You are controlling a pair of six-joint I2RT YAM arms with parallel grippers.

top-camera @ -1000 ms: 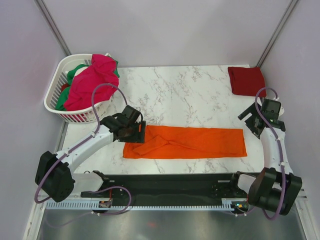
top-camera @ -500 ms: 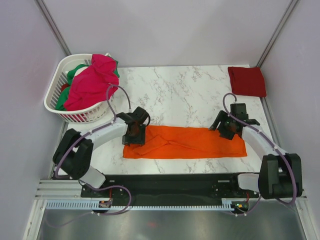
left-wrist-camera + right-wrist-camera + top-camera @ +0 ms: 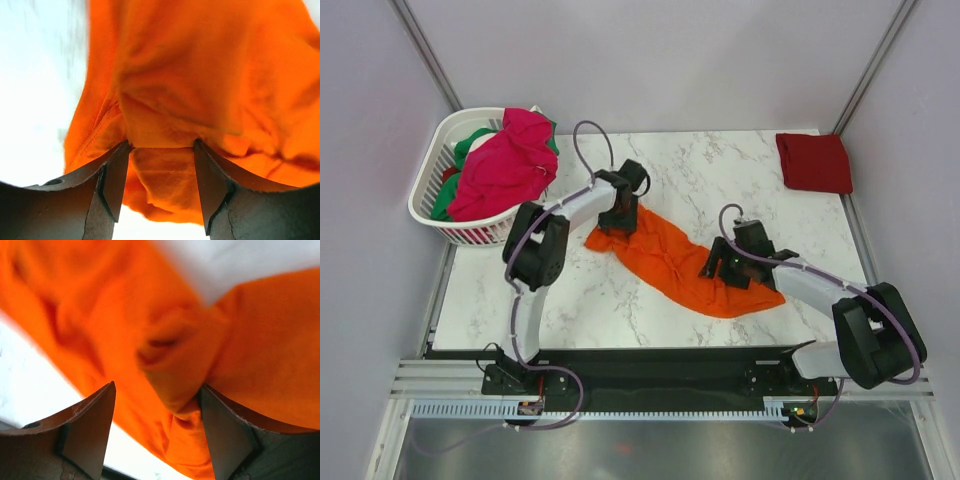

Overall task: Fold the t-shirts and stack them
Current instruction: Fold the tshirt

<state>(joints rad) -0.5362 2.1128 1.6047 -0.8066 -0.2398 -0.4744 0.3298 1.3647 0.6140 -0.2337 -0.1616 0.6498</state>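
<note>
Overhead, basket (image 3: 425,205) holds pink t-shirt (image 3: 505,165), green t-shirt (image 3: 470,143); left gripper (image 3: 618,220), right gripper (image 3: 721,268) clench orange t-shirt (image 3: 670,255)

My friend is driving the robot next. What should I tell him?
Left gripper: clamped on the upper-left end of the bright orange cloth t-shirt.
Right gripper: fingers astride a bunch of it, grip unclear.
It lies crumpled, slanting across the marble table.
Done: dark red t-shirt folded, far right corner.
Remaining: fold orange, then the magenta-pink t-shirt and green t-shirt in the white slatted plastic basket; stack all.

Orange t-shirt (image 3: 672,258): matt cloth (creased); table (image 3: 720,180): smooth, marble-look w/ sheen.
</note>
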